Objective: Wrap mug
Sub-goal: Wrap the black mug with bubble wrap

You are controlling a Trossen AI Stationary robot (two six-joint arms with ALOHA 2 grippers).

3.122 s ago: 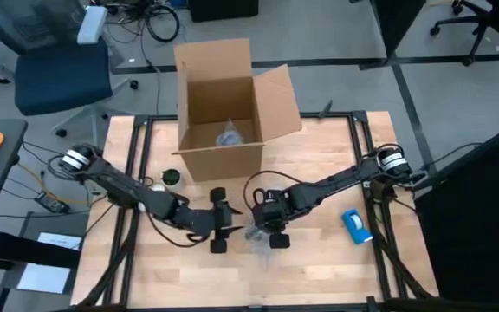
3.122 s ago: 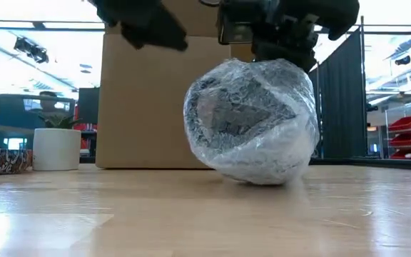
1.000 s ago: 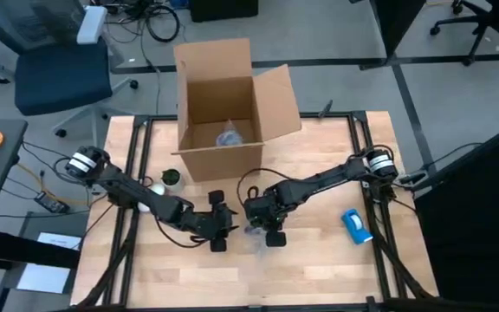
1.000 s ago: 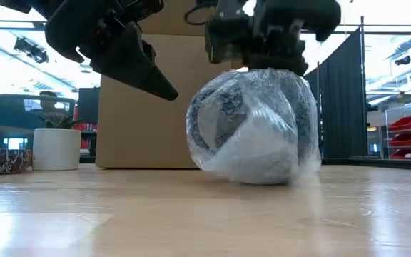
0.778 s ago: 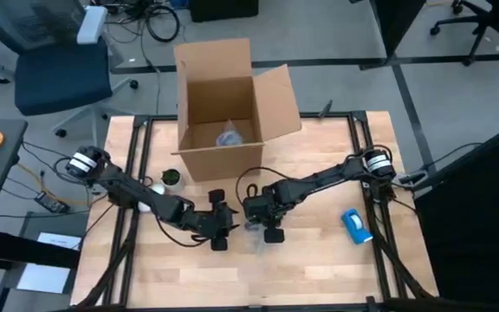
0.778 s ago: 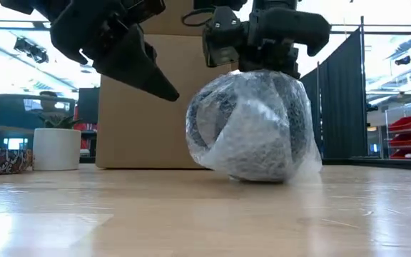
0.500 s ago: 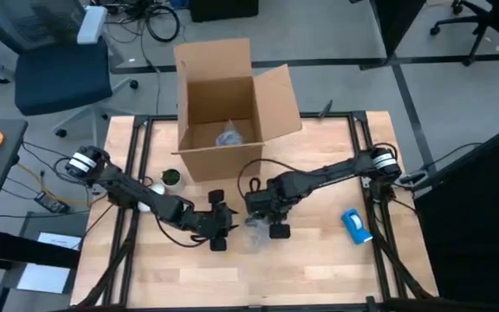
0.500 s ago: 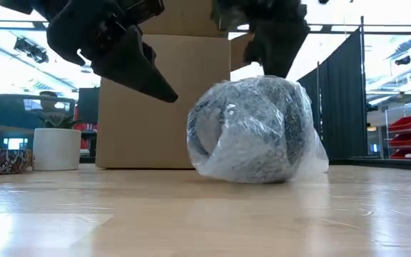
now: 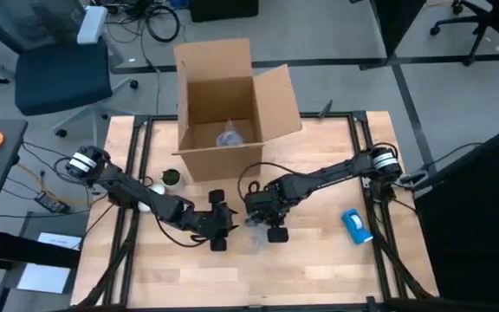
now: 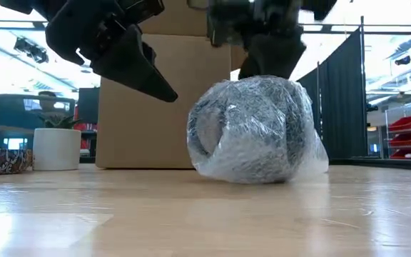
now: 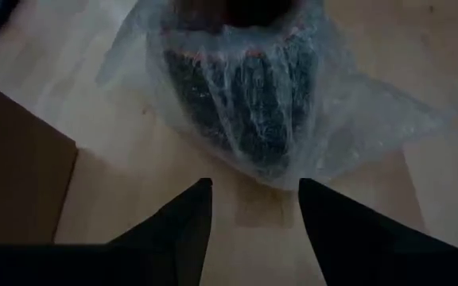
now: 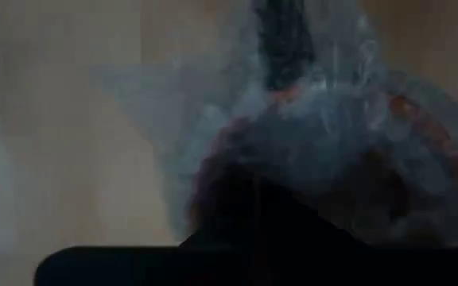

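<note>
Left hand (image 11: 251, 208) spread wide beside mug (image 10: 252, 128) (bubble-wrapped); right hand (image 9: 262, 217) above it, grip unclear.

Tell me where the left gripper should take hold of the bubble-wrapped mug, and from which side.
Probably across the rounded middle of the wrapped mug, coming from the left gripper's own side, jaws spread wide. The bundle lies on the table as a fat ball, and the loose flap trailing on the far side would likely slip. The right gripper sits right above it, so stay low.
</note>
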